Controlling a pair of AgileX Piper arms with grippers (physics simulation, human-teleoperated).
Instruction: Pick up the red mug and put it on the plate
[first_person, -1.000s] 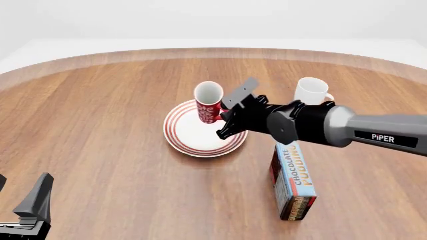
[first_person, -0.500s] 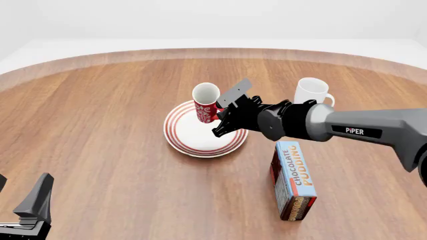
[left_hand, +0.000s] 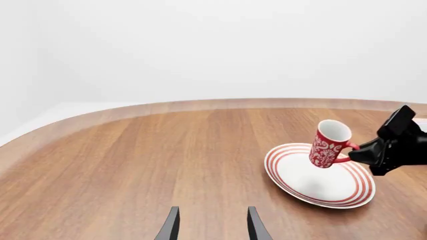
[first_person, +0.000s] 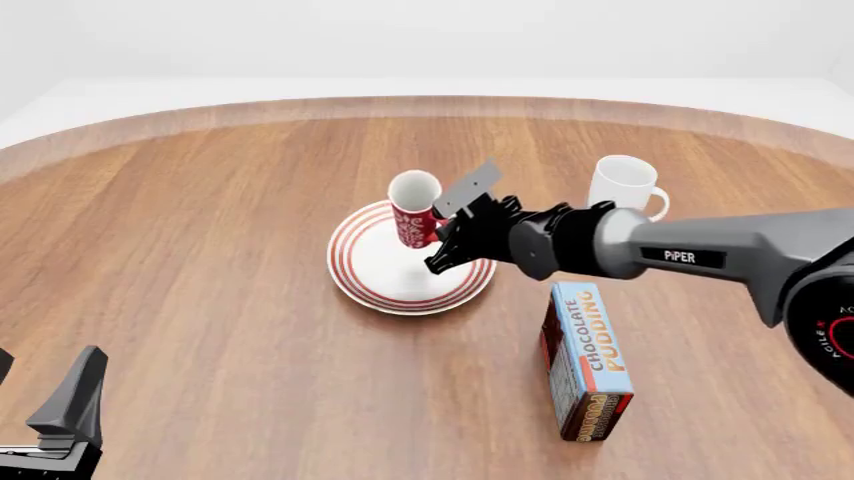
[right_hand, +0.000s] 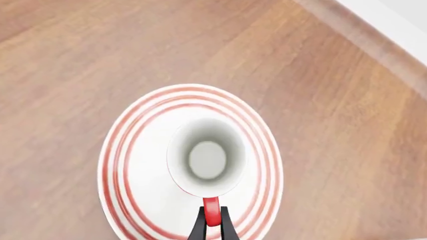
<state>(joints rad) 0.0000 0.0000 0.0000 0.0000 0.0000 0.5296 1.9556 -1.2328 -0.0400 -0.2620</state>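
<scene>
From the left wrist view, I see my left gripper (left_hand: 212, 225) low over bare wood near the table's (left_hand: 133, 165) near edge, its two dark fingers standing apart with nothing between them. Farther in, the red mug (left_hand: 328, 143) hangs just above the plate (left_hand: 293, 177), tilted, its open mouth up and leaning toward the right gripper, its long axis a little off vertical. The handle points to the right gripper (left_hand: 360, 150), whose fingertips pinch it; the dark wrist block sits behind.

Over the middle of the table in the front view, my right arm (first_person: 667, 255) reaches in from the right edge, nearly level, forearm stretched toward the centre. The gripper (first_person: 443, 240) at its end is clamped on the mug's handle. The mug (first_person: 415, 205) stands over the far part of the plate (first_person: 374, 285), mouth up, handle toward the arm. I cannot tell from here whether its base touches the plate. A plain white mug (first_person: 622, 185) stands toward the far right, and a chocolate pudding box (first_person: 585, 360) lies nearer the front edge, right of centre, well apart from the plate. The left gripper (first_person: 60, 415) waits at the near left corner.

Down the right wrist view I look straight into the mug's white interior (right_hand: 207, 159), the plate's red rings (right_hand: 117, 165) circling it. The fingers (right_hand: 200, 227) close narrowly on the red handle (right_hand: 211, 212).
</scene>
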